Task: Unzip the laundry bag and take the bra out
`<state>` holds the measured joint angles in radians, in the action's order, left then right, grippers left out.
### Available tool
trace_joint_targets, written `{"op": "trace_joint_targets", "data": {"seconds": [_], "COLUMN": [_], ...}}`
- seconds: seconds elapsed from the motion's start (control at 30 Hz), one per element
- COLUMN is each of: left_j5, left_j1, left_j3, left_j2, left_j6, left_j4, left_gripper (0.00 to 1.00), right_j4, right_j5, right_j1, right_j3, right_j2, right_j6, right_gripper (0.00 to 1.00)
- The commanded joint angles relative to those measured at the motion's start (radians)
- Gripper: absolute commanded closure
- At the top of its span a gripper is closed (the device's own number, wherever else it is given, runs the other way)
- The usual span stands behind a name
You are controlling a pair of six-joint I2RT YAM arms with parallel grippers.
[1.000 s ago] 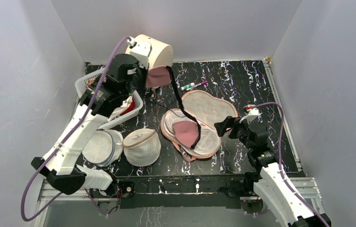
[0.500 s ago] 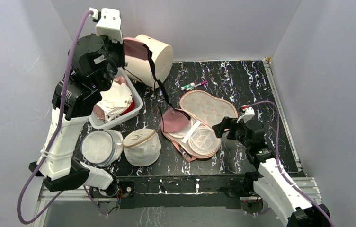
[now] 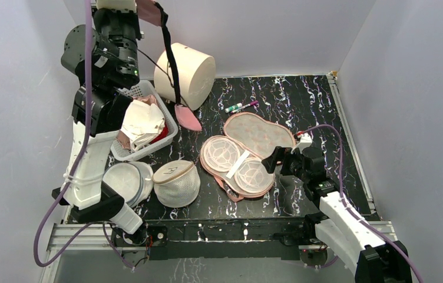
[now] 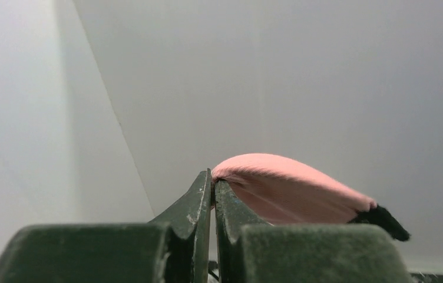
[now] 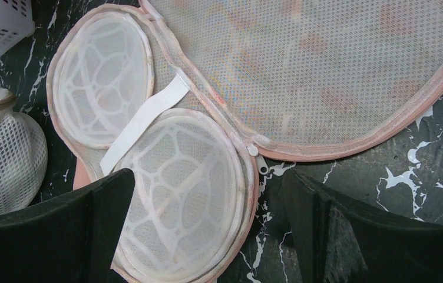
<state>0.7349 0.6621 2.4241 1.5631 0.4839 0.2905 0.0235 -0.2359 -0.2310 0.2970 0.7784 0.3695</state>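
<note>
Pink foam sits pinched in your left pincer (image 4: 212, 184), jaws nearly closed on the rim of one cup. That is the bra (image 3: 187, 117), and it is clear of the laundry bag (image 3: 259, 134); one cup is up high by the back wall, the black strap runs down from it, and the other cup dangles low between the white basket (image 3: 169, 131) and the cream cylinder (image 3: 195, 68); whether it brushes the bench (image 3: 313, 100) I cannot tell. The laundry bag lies unzipped with its lid folded flat and both mesh cup forms bare. Your right pincer (image 3: 273, 158) hangs spread wide at its near-right edge, gripping nothing.

To my eye the removal is nearly done, and what remains is a clean set-down. Your hold is only a thin edge bite, so swing gently; steer the trailing strap away from the basket rim and the cylinder; lower until the hanging cup rests on bare bench, away from the bag; only then part the jaws. Leave the right pincer wide and out of the strap's path.
</note>
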Motion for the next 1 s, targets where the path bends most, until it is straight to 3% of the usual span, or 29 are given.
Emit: {"op": "trace_joint_targets", "data": {"seconds": [0.0, 0.27, 0.4, 0.57, 0.83, 0.97], "left_j5": [0.040, 0.055, 0.054, 0.018, -0.018, -0.125], "left_j1": [-0.003, -0.010, -0.081, -0.296, -0.517, -0.613], "left_j3": [0.005, 0.015, -0.035, -0.113, -0.269, -0.379], "left_j2": [0.033, 0.094, 0.101, 0.070, 0.026, -0.002], "left_j6": [0.250, 0.428, 0.468, 0.229, -0.057, -0.223], "left_j4": [-0.293, -0.536, -0.613, -0.485, -0.307, -0.205], "left_gripper": [1.00, 1.00, 1.00, 1.00, 1.00, 1.00], "right_j4": [-0.071, -0.077, -0.074, -0.080, -0.084, -0.088], "right_j5": [-0.021, -0.078, -0.097, -0.113, -0.121, -0.119], "right_j1": [0.001, 0.001, 0.001, 0.001, 0.001, 0.002], "right_j3": [0.031, 0.037, 0.037, 0.037, 0.038, 0.037], "right_j2": [0.007, 0.025, 0.062, 0.086, 0.108, 0.107], "right_j6": [0.000, -0.001, -0.005, -0.006, -0.007, -0.005], "right_gripper": [0.02, 0.02, 0.02, 0.02, 0.02, 0.02]}}
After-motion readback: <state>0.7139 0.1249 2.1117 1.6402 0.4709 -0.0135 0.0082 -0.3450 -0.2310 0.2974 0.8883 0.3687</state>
